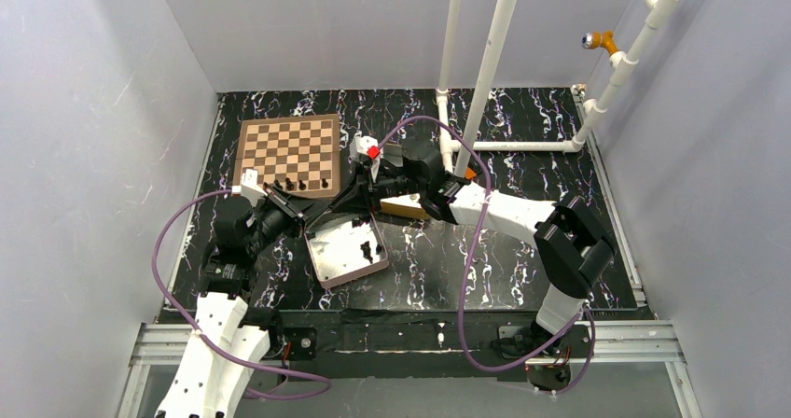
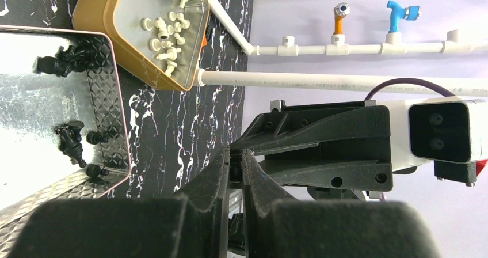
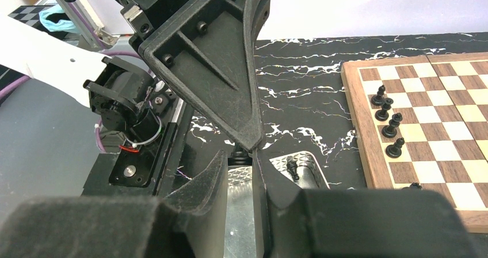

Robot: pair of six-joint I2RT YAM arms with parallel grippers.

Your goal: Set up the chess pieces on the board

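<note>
Two claws meet above the counter [image 3: 299, 97]: left claw [image 2: 235, 155] and right claw [image 3: 241, 163] both clamped on one black chess piece [image 2: 235, 176]; more pieces [image 3: 391, 125] stand along the board [image 3: 437, 148] edge.

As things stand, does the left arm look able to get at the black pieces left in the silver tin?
Probably yes, after freeing itself: the left gripper is shut, tip to tip with the right gripper over the silver tin. Nothing covers the black pieces there.
</note>
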